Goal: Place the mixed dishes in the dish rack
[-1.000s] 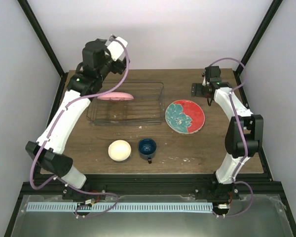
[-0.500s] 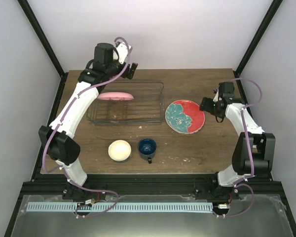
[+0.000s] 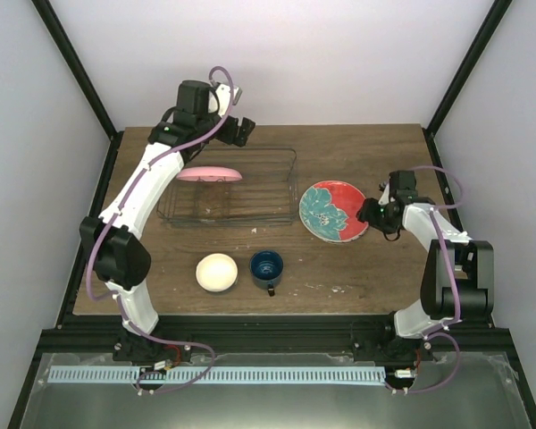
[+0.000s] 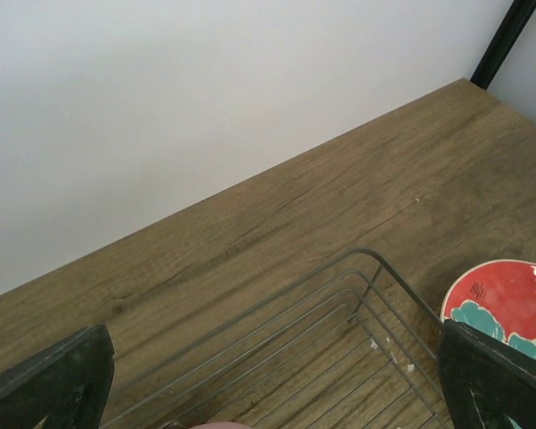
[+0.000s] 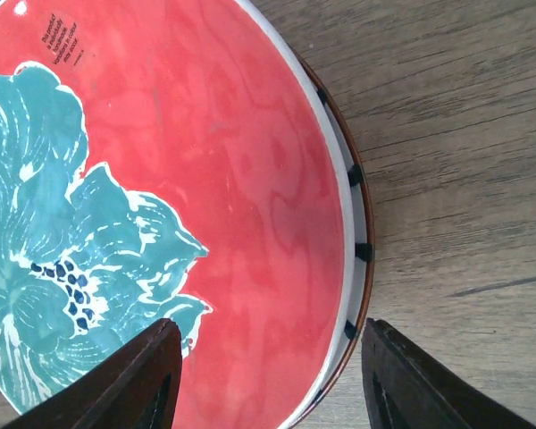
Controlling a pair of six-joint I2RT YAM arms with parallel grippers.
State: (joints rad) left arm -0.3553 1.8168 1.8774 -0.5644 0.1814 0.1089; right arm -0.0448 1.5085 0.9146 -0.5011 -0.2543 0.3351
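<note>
1. Right pincer [image 3: 366, 213] is brought in from the far right corner to the right edge of the red plate with teal flowers [image 5: 161, 179]. Its fingers [image 5: 134, 375] are part open, the plate's rim is seen between them, and nothing is gripped yet.
2. A sliver of the white plate with dark radial stripes [image 5: 355, 255] is seen under that rim. The two plates are stacked on the tabletop [image 3: 357, 268], just right of the dish rack [image 3: 295, 183].
3. The left pincer [image 3: 239, 131] is swung rightward to the rack's far edge and is held wide, with nothing in it.
4. The plain pink plate [image 3: 209, 174] is left unmoved, so it is judged loaded. The red plate is judged to be next.
5. Only the pink plate is held in the rack, tilted in its far left part. The small cream bowl [image 3: 216, 272] and the dark blue mug [image 3: 266, 266] are left near the rack's front. Nothing is seen inside either.
</note>
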